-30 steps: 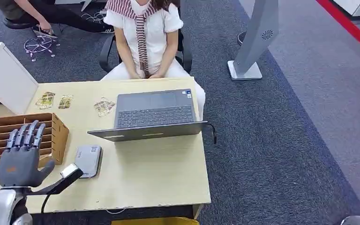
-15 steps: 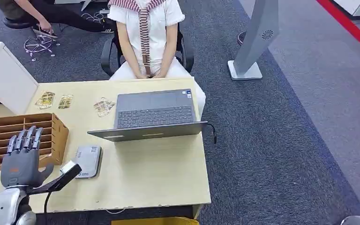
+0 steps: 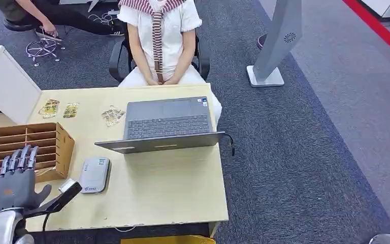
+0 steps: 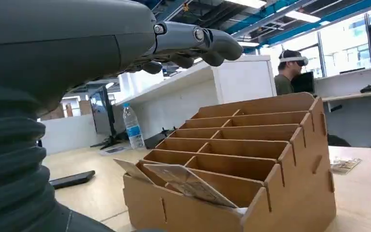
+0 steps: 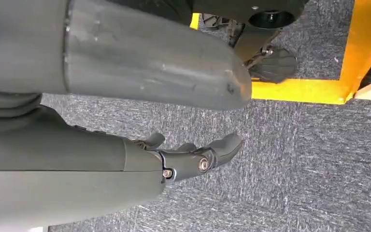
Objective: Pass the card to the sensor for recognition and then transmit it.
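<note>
Card: pale printed card [image 4: 188, 183], leaning in the front compartment of the brown slotted wooden organiser [image 3: 33, 147] at the tabletop's [image 3: 167, 188] left edge.
Sensor: flat grey reader [image 3: 94, 174], beside the organiser.
Left hand [image 3: 14, 178]: fingers spread, holding nothing, over the organiser's near end.
Right hand [image 5: 188, 157]: hanging, open, empty.
Risk: thick fingers may snag the dividers, bend the card, or shove the light organiser aside.
</note>
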